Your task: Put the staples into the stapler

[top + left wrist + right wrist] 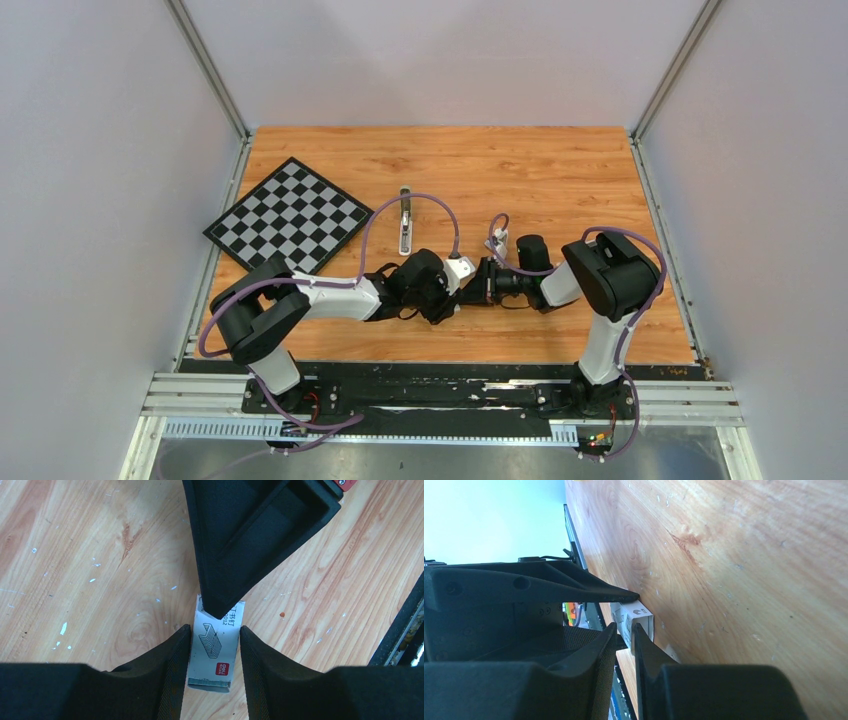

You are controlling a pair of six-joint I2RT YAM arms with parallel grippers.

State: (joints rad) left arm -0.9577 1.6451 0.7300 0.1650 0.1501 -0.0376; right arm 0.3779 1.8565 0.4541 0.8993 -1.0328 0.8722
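The white staple box (220,647) lies flat on the wooden table between the fingers of my left gripper (215,628), which press its two long sides. The silvery staples (210,684) show at its open near end. My right gripper (624,626) comes from the opposite side with its fingers almost together, not yet pinching the box's (638,616) far end; its black tip (220,611) rests on that end. The slim grey stapler (405,222) lies apart, further back on the table. Both grippers meet at mid-table, the left (462,280) and the right (480,282).
A tilted black-and-white checkerboard (290,215) lies at the back left. Grey walls enclose the table on three sides. A black rail (440,372) runs along the near edge.
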